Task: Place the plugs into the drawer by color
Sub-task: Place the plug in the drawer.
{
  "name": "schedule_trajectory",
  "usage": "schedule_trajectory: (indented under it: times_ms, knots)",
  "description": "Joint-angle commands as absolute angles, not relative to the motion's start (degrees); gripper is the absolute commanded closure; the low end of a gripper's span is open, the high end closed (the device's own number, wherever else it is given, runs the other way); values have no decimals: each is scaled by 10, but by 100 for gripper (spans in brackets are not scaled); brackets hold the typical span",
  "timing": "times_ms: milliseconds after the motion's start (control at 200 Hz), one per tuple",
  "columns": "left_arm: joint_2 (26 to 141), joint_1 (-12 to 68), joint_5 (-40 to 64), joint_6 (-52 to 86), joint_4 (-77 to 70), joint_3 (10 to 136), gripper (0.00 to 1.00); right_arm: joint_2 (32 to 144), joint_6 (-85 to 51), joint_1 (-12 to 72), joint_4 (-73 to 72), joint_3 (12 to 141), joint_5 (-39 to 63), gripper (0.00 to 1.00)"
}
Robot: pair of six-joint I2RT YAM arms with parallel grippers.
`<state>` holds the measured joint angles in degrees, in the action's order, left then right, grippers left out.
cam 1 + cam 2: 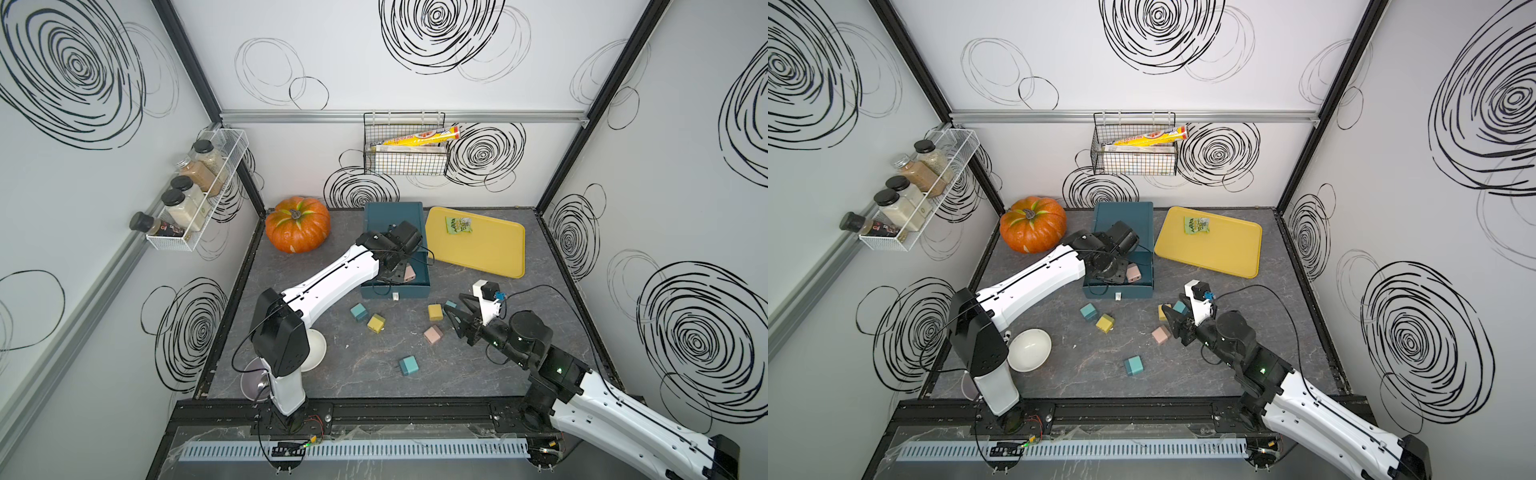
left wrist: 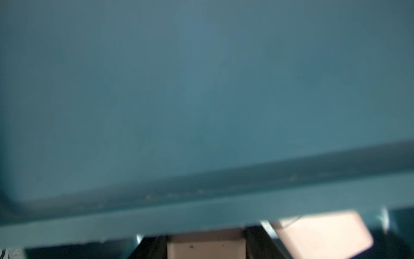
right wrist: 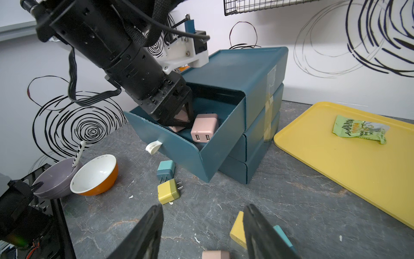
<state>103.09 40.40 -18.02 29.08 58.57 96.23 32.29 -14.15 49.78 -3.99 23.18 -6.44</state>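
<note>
Release should come low: left fingers (image 3: 190, 108) grip a pink plug (image 2: 205, 247) inside the open top drawer (image 3: 183, 154); right fingers (image 3: 145, 235) parted, empty.

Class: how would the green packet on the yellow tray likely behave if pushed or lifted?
The green packet looks crumpled and thin, so it is probably floppy and light. It lies flat on the smooth yellow tray, so a push would likely slide it.

Bright even light, soft shadows; left wrist view v. blurry, fisheye edges.
</note>
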Motion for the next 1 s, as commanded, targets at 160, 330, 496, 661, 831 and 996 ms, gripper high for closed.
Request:
schedule_trajectory:
  times_ms: [160,330,496,661,831,996]
  knots:
    - [1024,400,-171,285,587,970,68,321,-146,497,-36,239,-71,38]
    - [1022,396,-163,282,584,969,64,320,-146,497,-36,238,-73,38]
    - [1016,395,-160,283,582,975,55,322,-146,497,-36,238,-75,38]
    - [1009,394,-161,284,585,987,46,323,-146,497,-36,238,-75,38]
    - [998,394,-157,283,586,990,40,323,-146,497,-36,238,-76,38]
    - [991,394,-145,281,588,1006,40,324,-146,497,-37,238,-76,38]
